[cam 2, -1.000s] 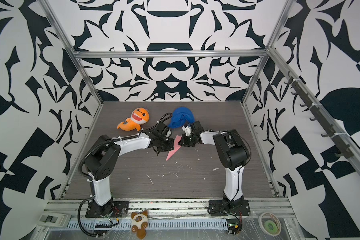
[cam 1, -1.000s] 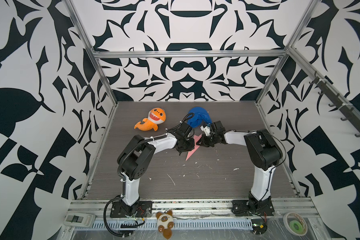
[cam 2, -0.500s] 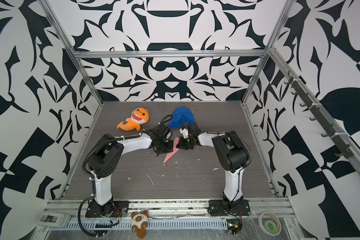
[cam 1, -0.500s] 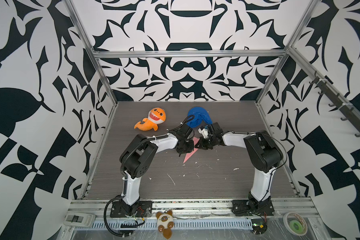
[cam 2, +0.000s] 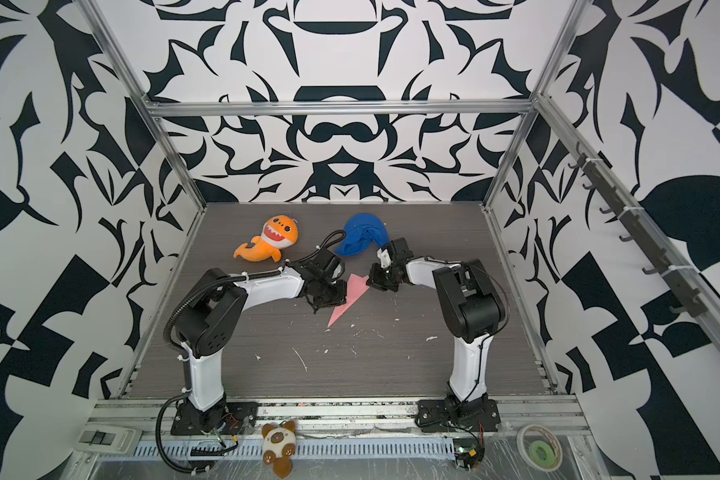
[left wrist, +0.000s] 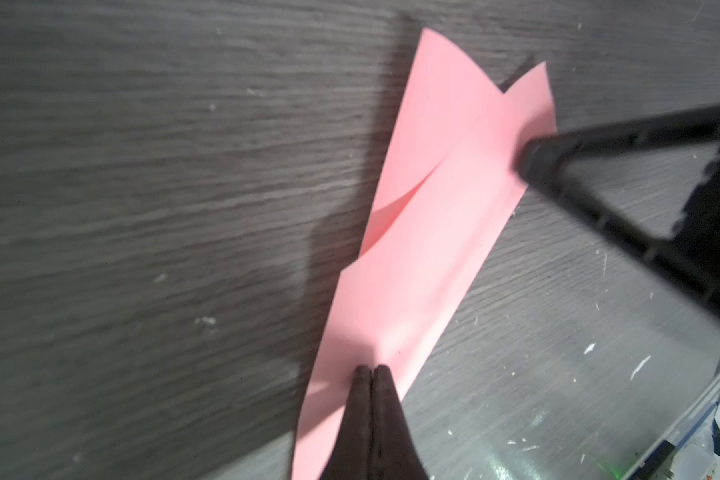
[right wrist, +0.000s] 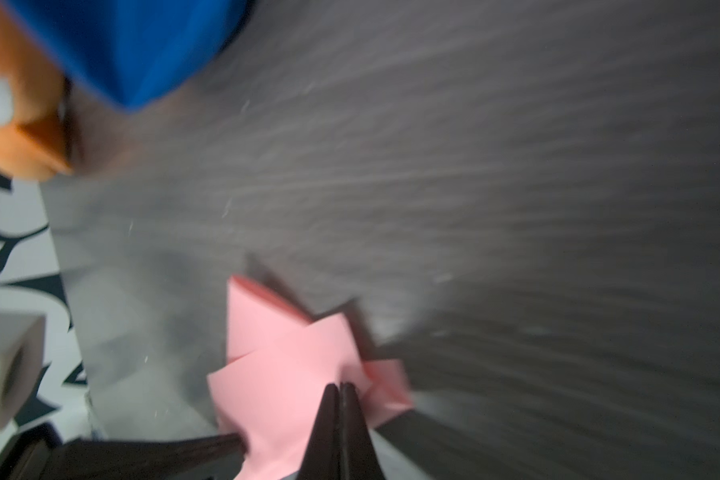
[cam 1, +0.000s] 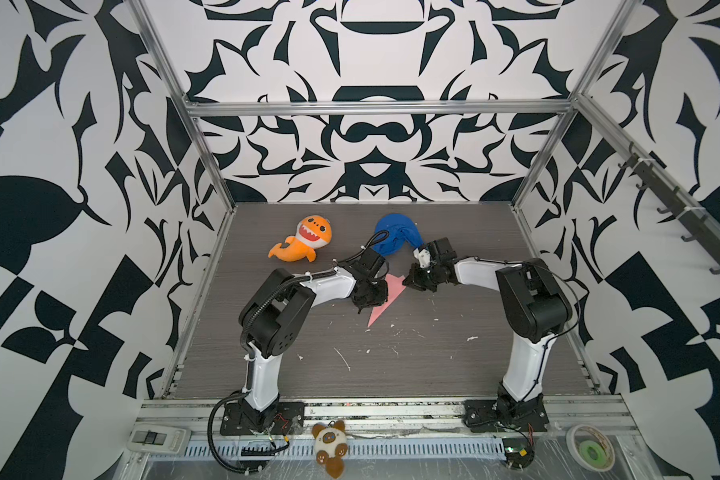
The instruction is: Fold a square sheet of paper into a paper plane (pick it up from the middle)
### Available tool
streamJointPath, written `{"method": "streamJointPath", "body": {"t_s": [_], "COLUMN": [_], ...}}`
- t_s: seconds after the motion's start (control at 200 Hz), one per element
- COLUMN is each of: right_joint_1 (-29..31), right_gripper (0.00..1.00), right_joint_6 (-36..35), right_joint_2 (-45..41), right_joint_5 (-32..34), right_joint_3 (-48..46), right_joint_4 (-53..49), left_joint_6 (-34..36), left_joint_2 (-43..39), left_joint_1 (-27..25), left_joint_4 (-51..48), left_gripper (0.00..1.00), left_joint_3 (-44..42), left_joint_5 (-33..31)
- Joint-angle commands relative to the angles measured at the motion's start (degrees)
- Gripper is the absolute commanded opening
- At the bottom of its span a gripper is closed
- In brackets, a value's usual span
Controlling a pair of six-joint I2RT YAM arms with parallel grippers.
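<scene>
1. This is a robotics lab test cell. An aluminium frame (cam 1: 375,109) boxes in the desk (cam 1: 433,365), and the wall panels (cam 1: 375,54) carry a bold black-and-white print.
2. The left arm (cam 1: 262,374) and the right arm (cam 1: 524,365) are bolted to a metal rail (cam 1: 391,409) along the desk's front edge, with a black cable (cam 1: 215,436) looping from one base.
3. Beyond that edge lie a slotted cable duct (cam 1: 412,451), a switch box (cam 1: 156,438) and a roll of tape (cam 1: 591,453).
4. A rail of hooks (cam 1: 682,208) runs along the right wall.
5. An orange shark plush (cam 1: 304,245) and a crumpled blue cloth (cam 1: 395,239) lie as props near the desk's back edge.
</scene>
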Motion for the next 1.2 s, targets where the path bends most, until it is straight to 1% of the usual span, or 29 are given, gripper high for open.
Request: {"method": "streamJointPath", "body": {"t_s": [0.0, 0.075, 0.16, 0.31, 0.42, 0.535, 0.605, 0.675, 0.775, 0.81, 0.88, 1.035, 1.075, 1.08, 1.095, 1.195], "right_joint_1": [-2.67, -2.82, -2.84, -1.71, -0.03, 0.98, 1.53, 2.74, 4.76, 5.58, 7.56, 12.8, 14.44, 14.71, 15.41, 19.32], "right_gripper": [0.04, 0.04, 0.04, 0.04, 0.05, 0.07, 0.09, 0.12, 0.2, 0.22, 0.28, 0.32, 0.35, 0.36, 0.38, 0.46], "right_joint_6": [1.25, 1.09, 0.56, -1.58, -3.4, -3.95, -4.81, -5.43, -4.76, -4.31, -3.65, -1.33, -0.48, -0.38, -0.05, 2.79], "right_joint_2": [0.88, 0.58, -0.52, -4.79, -7.61, -10.55, -12.19, -13.5, -15.31, -15.86, -16.18, -15.03, -14.47, -14.4, -14.14, -13.36], "right_joint_5": [11.3, 12.51, 12.19, 6.75, 4.66, 4.79, 6.59, 9.67, 14.64, 16.08, 18.11, 22.15, 24.35, 24.57, 25.88, 32.54], "right_joint_3": [2.5, 2.99, 3.01, 1.71, 0.95, -0.82, -1.15, -1.05, -0.86, -0.78, 0.19, 3.69, 4.76, 4.94, 5.46, 7.91], "right_joint_4": [-6.72, -7.72, -7.98, -4.31, -3.62, -3.19, -4.35, -6.4, -9.31, -10.0, -11.81, -15.91, -17.21, -17.45, -18.23, -21.85], "left_joint_6": [0.25, 0.18, 0.17, 0.23, 0.43, 0.33, 0.37, 0.32, 0.39, 0.48, 0.99, 0.1, -0.11, -0.12, -0.14, -0.46], "left_joint_2": [2.08, 1.99, 1.85, 1.47, -0.82, -5.57, -9.09, -12.77, -17.92, -19.56, -22.53, -27.98, -29.42, -29.6, -30.07, -33.66], "left_joint_1": [-0.83, -0.85, -0.82, -0.87, -0.87, -0.78, -0.65, -0.23, 1.17, 1.78, 3.21, 7.89, 8.83, 9.04, 9.33, 11.84], "left_joint_4": [-5.55, -5.53, -5.3, -5.05, -3.99, -0.85, 1.48, 3.22, 4.57, 4.7, 4.25, 1.93, 1.62, 1.58, 1.41, 0.94], "left_gripper": [0.0, 0.0, 0.0, 0.0, 0.01, 0.21, 0.38, 0.5, 0.63, 0.67, 0.72, 0.82, 0.84, 0.86, 0.89, 0.97], "left_joint_3": [-2.87, -2.96, -2.97, -2.37, -1.63, -1.55, -2.28, -3.94, -7.33, -8.76, -11.35, -16.15, -17.38, -17.51, -17.92, -20.96], "left_joint_5": [-1.39, -1.32, -1.34, -1.0, -0.29, 0.93, 0.5, -1.38, -5.44, -7.41, -10.92, -14.77, -15.84, -15.92, -16.21, -18.72]}}
